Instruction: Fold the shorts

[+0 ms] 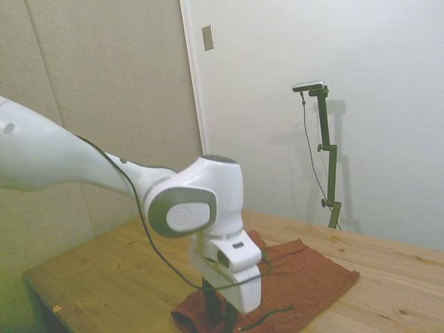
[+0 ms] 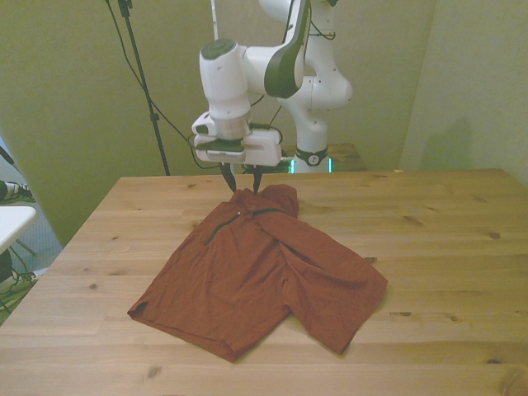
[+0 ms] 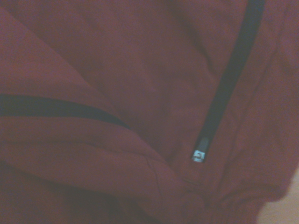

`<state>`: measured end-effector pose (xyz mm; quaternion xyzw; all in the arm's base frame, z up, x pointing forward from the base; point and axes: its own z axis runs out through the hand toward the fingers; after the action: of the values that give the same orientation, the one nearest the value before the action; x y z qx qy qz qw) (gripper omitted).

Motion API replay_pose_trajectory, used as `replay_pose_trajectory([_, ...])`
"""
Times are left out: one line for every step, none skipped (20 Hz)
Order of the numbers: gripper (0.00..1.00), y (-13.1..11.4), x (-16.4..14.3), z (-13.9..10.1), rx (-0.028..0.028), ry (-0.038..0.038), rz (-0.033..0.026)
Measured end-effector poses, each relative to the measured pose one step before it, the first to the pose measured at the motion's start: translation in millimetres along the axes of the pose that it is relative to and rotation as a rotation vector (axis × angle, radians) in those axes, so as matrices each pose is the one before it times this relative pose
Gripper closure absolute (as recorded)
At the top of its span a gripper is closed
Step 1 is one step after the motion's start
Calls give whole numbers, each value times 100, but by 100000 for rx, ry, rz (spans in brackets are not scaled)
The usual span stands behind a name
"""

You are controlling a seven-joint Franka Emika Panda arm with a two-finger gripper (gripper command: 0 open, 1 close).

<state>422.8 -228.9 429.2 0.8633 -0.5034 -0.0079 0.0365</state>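
Note:
The rust-red shorts [image 2: 264,272] lie spread on the wooden table [image 2: 429,214], with dark piping lines [image 2: 221,227] along the seams. Their far edge is bunched into a raised fold [image 2: 276,196]. My gripper [image 2: 242,186] hangs straight down over that far edge, and its dark fingers [image 2: 227,176] stand apart with the tips at the cloth. In the side view the gripper [image 1: 218,312] reaches the near end of the shorts [image 1: 305,274]. The wrist view is filled by red cloth [image 3: 117,70] with a dark zip line [image 3: 229,79] and a small metal pull [image 3: 200,156].
The shorts cover the middle of the table, with bare wood around them towards the front view's left [image 2: 91,272] and right. A dark zip is sewn into the cloth near the gripper in the side view.

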Motion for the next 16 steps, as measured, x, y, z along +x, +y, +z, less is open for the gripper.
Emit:
replay_pose_trajectory([0, -303, -1186, -2153, -727, 5571, -2049])
replay_pose_trajectory([0, -516, -1383, -1992, -1123, 5488, -1552])
replay_pose_trajectory([0, -868, -1563, -1748, -735, 5615, -1997])
replay_pose_trajectory([0, -1365, -1672, -1248, -1033, 5188, -2203])
replay_pose_trajectory([0, -1825, -1610, -755, -791, 5442, -2301])
replay_pose_trajectory([0, -2086, -1431, -172, -800, 5780, -2691])
replay_pose_trajectory([0, -2229, -1223, 302, -727, 5416, -3044])
replay_pose_trajectory([0, -2134, -1042, 700, -1130, 5302, -3749])
replay_pose_trajectory([0, -2007, -820, 1025, -1299, 4807, -4004])
replay_pose_trajectory([0, -1859, -679, 1173, -1356, 4420, -4315])
replay_pose_trajectory([0, -1710, -531, 1087, -1370, 4069, -4533])
replay_pose_trajectory([0, -1634, -326, 854, -1407, 4172, -4536])
replay_pose_trajectory([0, -1462, -82, 523, -1254, 4324, -4248])
replay_pose_trajectory([0, -1384, 17, 196, -808, 4681, -4268])
replay_pose_trajectory([0, -1241, 1, -53, -396, 4649, -3962])
replay_pose_trajectory([0, -1051, -139, -167, -317, 4569, -3987])
